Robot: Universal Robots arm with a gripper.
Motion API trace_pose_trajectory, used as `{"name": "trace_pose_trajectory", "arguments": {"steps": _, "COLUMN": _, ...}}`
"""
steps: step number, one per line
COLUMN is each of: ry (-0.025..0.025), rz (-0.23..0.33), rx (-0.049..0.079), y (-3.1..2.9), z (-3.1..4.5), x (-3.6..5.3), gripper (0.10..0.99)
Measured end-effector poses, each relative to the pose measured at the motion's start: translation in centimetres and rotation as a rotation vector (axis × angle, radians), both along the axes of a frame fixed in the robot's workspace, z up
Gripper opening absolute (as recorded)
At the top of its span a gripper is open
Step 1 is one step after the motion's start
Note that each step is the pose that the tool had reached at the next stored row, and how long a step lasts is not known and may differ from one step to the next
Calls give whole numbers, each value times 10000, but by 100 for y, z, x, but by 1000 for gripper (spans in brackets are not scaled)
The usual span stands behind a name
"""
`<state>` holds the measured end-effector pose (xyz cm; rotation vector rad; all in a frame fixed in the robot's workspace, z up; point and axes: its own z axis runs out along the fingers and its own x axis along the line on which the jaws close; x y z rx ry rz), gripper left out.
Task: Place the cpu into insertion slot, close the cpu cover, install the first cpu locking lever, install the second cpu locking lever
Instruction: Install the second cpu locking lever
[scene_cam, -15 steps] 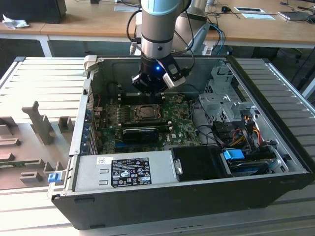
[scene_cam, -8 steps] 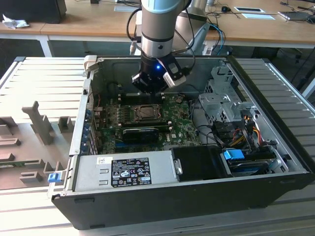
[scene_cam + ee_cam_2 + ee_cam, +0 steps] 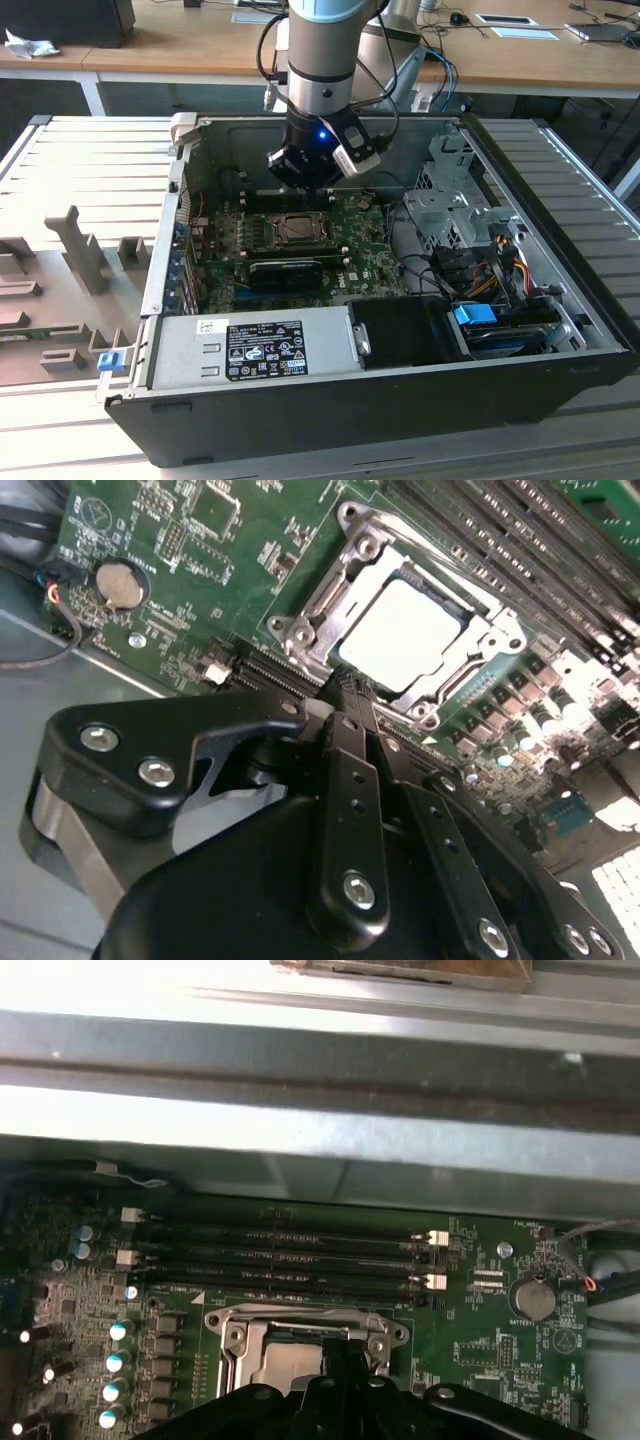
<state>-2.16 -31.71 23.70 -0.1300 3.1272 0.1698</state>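
— What's nearest to you?

— My own gripper [image 3: 345,705]. In the second wrist view my black fingers [image 3: 350,770] lie pressed together to a single tip, nothing between them. So: narrow, holding nothing.

— And the chip?

— The cpu [image 3: 400,635] lies flat in the insertion slot [image 3: 478,605], its pale top showing through the window of the cpu cover [image 3: 300,630], which looks folded down over it. The whole socket sits just past my fingertip, straight ahead along the line my fingers point; the tip hangs over the socket's near edge, by the corner with the bolts.

— Touching it?

— I can't tell; close, at least.

— Beyond that?

— In the first wrist view, the long black memory slots [image 3: 285,1258] run side by side behind the socket, then the grey case wall [image 3: 320,1150]. From the exterior view I hover above the motherboard [image 3: 370,262], socket just beneath.
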Motion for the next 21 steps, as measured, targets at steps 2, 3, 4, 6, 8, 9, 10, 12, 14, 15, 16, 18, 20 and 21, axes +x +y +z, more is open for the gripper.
{"name": "trace_pose_trajectory", "arguments": {"steps": 2, "ry": 0, "rz": -1, "rx": 0, "y": -52, "z": 0, "x": 0, "gripper": 106}}
{"name": "trace_pose_trajectory", "arguments": {"steps": 3, "ry": 1, "rz": -1, "rx": -1, "y": -70, "z": 0, "x": 0, "gripper": 106}}
{"name": "trace_pose_trajectory", "arguments": {"steps": 4, "ry": 1, "rz": 0, "rx": 0, "y": -86, "z": 0, "x": 0, "gripper": 106}}
{"name": "trace_pose_trajectory", "arguments": {"steps": 6, "ry": 0, "rz": 0, "rx": 0, "y": -104, "z": 2, "x": 0, "gripper": 106}}
{"name": "trace_pose_trajectory", "arguments": {"steps": 8, "ry": 0, "rz": 0, "rx": 0, "y": -114, "z": 37, "x": 0, "gripper": 106}}
{"name": "trace_pose_trajectory", "arguments": {"steps": 9, "ry": 0, "rz": 0, "rx": 1, "y": -129, "z": 38, "x": 0, "gripper": 106}}
{"name": "trace_pose_trajectory", "arguments": {"steps": 10, "ry": 0, "rz": 0, "rx": 0, "y": -153, "z": 38, "x": 0, "gripper": 106}}
{"name": "trace_pose_trajectory", "arguments": {"steps": 12, "ry": 1, "rz": 0, "rx": 0, "y": -206, "z": 38, "x": 0, "gripper": 106}}
{"name": "trace_pose_trajectory", "arguments": {"steps": 14, "ry": 0, "rz": 0, "rx": 0, "y": -244, "z": 38, "x": 0, "gripper": 106}}
{"name": "trace_pose_trajectory", "arguments": {"steps": 15, "ry": 0, "rz": -1, "rx": -1, "y": -262, "z": 38, "x": 0, "gripper": 106}}
{"name": "trace_pose_trajectory", "arguments": {"steps": 16, "ry": 0, "rz": 0, "rx": 0, "y": -286, "z": 38, "x": 0, "gripper": 106}}
{"name": "trace_pose_trajectory", "arguments": {"steps": 18, "ry": 0, "rz": 0, "rx": 0, "y": -315, "z": 41, "x": 0, "gripper": 106}}
{"name": "trace_pose_trajectory", "arguments": {"steps": 20, "ry": 1, "rz": -1, "rx": -2, "y": -329, "z": 73, "x": -1, "gripper": 106}}
{"name": "trace_pose_trajectory", "arguments": {"steps": 21, "ry": -1, "rz": 0, "rx": 1, "y": -342, "z": 82, "x": 0, "gripper": 106}}
